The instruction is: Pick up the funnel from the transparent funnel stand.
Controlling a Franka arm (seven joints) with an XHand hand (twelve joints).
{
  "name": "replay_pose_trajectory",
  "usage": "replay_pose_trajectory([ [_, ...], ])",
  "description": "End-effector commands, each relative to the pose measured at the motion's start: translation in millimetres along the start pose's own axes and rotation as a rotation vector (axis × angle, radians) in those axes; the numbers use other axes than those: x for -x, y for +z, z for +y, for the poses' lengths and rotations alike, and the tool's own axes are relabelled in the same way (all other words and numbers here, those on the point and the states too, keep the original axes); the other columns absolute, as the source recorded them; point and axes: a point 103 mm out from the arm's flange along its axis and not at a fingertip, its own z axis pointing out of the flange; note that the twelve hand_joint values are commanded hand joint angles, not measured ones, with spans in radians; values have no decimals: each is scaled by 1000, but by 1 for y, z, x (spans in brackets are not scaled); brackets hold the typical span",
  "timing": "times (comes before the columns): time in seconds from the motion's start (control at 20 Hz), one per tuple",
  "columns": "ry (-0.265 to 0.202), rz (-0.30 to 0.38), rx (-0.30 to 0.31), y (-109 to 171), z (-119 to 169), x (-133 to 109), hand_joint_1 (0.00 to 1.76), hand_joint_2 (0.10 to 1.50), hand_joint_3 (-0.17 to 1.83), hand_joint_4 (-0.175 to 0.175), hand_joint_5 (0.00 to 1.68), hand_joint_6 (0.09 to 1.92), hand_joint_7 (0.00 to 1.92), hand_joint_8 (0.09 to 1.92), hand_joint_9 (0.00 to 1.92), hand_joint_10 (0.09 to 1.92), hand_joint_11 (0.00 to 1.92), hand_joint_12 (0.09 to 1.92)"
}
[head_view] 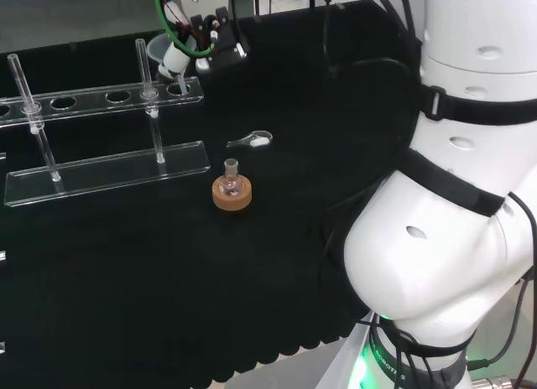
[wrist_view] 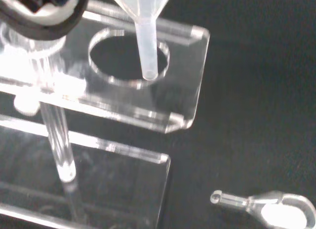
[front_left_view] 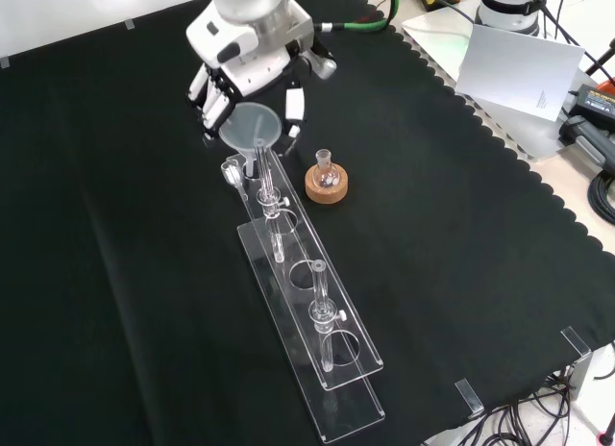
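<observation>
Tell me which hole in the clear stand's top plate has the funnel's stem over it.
The end hole nearest the hand: the funnel stem hangs there. The other holes, like this one, sit farther along the stand.

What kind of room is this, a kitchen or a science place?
Probably a science lab bench: there's a clear funnel at a see-through funnel stand, a little glass flask on a cork ring, and a robot hand.

Bright, even overhead light; glare whitens the clear stand [wrist_view: 148, 105] up close.

Beside the funnel stand [front_left_view: 306, 316] the cork-ringed flask [front_left_view: 326, 175] and a small clear scoop [head_view: 251, 140] crowd its end; elsewhere the bench [front_left_view: 115, 273] lies open
</observation>
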Motion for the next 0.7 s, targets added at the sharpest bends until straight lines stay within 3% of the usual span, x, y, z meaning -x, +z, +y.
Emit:
replay_pose_trajectory([
  [0.05,16,-26,41,-29,-21,5,881,722,568,11,902,806,938,939,1140,681,642,1270],
  [0.4,51,-7,73,-61,-59,12,885,722,578,28,937,801,976,930,1168,672,660,1263],
  [0.7,74,16,77,-69,-90,19,887,720,589,38,959,786,996,912,1185,654,674,1250],
])
